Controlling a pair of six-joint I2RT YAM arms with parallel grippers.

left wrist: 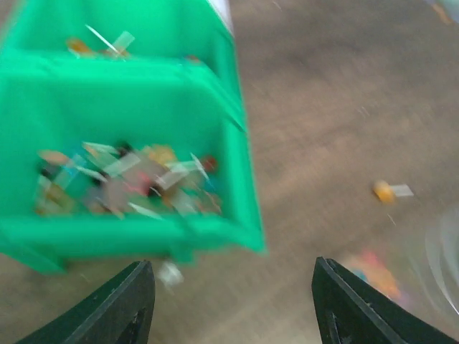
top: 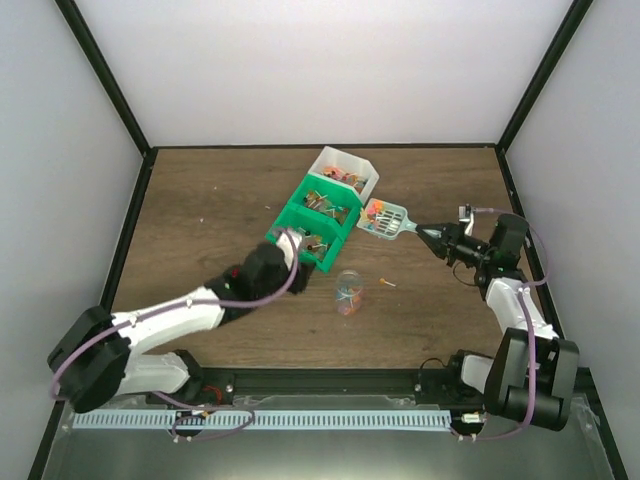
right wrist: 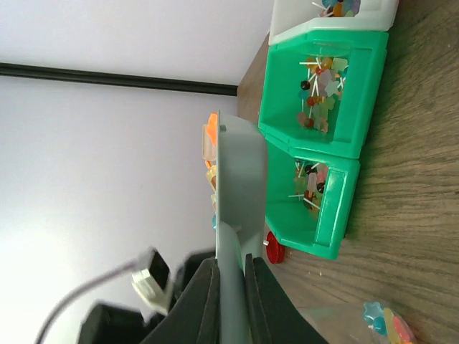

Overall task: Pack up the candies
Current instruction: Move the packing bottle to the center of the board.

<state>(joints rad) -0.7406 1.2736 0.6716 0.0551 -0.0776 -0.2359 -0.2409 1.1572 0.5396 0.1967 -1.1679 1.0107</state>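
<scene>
While blur smears some candies [left wrist: 129, 183], scoop [right wrist: 240, 172] half-hides others.

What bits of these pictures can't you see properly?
- Left wrist view: motion blur smears the candies in the green bin; single sweets cannot be told apart.
- Right wrist view: the scoop is edge-on, its wall hiding most of its load.
- Right wrist view: the bottom edge cuts off the jar.

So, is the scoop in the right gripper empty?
No, the scoop carries a heap of orange and pink candies.
</scene>
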